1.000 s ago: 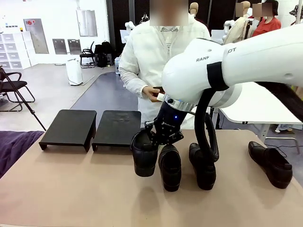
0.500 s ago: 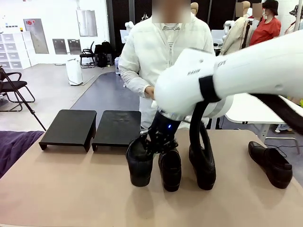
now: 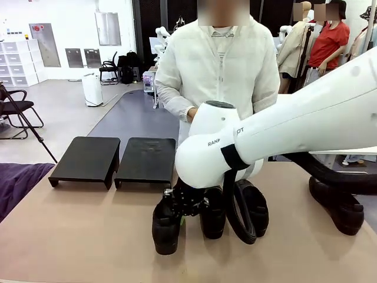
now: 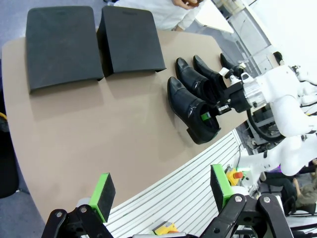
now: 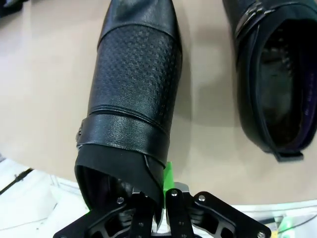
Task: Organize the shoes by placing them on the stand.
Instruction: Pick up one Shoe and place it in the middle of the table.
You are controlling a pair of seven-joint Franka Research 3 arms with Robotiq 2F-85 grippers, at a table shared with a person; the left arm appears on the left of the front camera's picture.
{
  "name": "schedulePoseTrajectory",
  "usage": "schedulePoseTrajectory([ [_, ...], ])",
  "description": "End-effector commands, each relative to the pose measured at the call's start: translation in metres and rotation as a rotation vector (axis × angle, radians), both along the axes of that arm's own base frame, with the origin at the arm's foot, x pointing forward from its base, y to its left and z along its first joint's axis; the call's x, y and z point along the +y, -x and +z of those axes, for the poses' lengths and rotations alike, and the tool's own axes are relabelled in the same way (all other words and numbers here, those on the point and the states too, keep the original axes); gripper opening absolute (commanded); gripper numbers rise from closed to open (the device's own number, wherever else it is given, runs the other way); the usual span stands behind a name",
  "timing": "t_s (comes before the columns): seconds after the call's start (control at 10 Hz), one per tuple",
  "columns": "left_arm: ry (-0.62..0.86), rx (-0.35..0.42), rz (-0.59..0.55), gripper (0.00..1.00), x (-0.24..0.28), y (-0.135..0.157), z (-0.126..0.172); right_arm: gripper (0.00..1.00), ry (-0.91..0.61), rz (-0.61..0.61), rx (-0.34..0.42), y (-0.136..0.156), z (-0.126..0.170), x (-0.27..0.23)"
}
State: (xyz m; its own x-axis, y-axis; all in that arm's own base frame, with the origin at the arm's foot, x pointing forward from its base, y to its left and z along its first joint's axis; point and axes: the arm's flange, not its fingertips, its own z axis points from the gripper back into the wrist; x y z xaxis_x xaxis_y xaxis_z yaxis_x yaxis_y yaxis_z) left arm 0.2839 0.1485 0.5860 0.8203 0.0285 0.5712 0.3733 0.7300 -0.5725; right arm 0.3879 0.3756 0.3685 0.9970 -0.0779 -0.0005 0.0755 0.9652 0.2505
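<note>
Right hand [image 5: 159, 191]: jaws narrow, clamped on the right side rim of the first shoe's opening, one finger inside the shoe and one outside. The shoe's toe points away from the hand. It cannot be told whether the sole is clear of the desk [image 3: 88, 236].

The second shoe [image 3: 213, 215] stands just beside the held one, on the robot's right of it. The third shoe [image 3: 256, 206] is next in the row, and the fourth shoe [image 3: 341, 209] is well apart at the right end, partly hidden by the arm's cable.

Left hand [image 4: 162, 184]: jaws wide, holding nothing, high over the near edge of the desk.

The stand [image 3: 87, 158] sits at the far left of the desk, its two sections side by side, left of the shoes. A person [image 3: 218, 71] stands at the far side.
</note>
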Motion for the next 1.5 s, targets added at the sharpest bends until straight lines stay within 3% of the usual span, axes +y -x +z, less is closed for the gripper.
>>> schedulePoseTrajectory([
  [0.0,0.011,-0.017,-0.015,1.00,0.001,0.000,0.001,0.00,0.014,-0.018,0.015,-0.018,0.003,0.021],
  [0.1,0.011,-0.017,-0.015,1.00,0.001,0.000,0.001,0.20,0.004,0.007,0.040,-0.021,0.000,0.022],
  [0.2,0.011,-0.017,-0.015,1.00,0.001,0.000,0.001,0.79,0.012,0.026,0.050,-0.021,-0.001,0.022],
  [0.3,0.011,-0.017,-0.015,1.00,0.001,0.000,0.001,1.00,0.003,0.036,0.058,-0.022,0.000,0.021],
  [0.5,0.011,-0.017,-0.015,1.00,0.001,0.000,0.001,1.00,-0.015,0.061,0.054,-0.018,0.010,0.014],
  [0.7,0.011,-0.017,-0.015,1.00,0.001,0.000,0.001,1.00,-0.056,0.101,0.037,-0.010,0.046,-0.012],
  [1.0,0.011,-0.017,-0.015,1.00,0.001,0.000,0.001,1.00,-0.149,0.228,0.099,0.018,0.112,-0.069],
  [1.2,0.011,-0.017,-0.015,1.00,0.001,0.000,0.001,1.00,-0.112,0.278,0.127,0.020,0.106,-0.051],
  [1.4,0.011,-0.017,-0.015,1.00,0.001,0.000,0.001,1.00,-0.105,0.432,0.118,0.010,0.088,0.016],
])
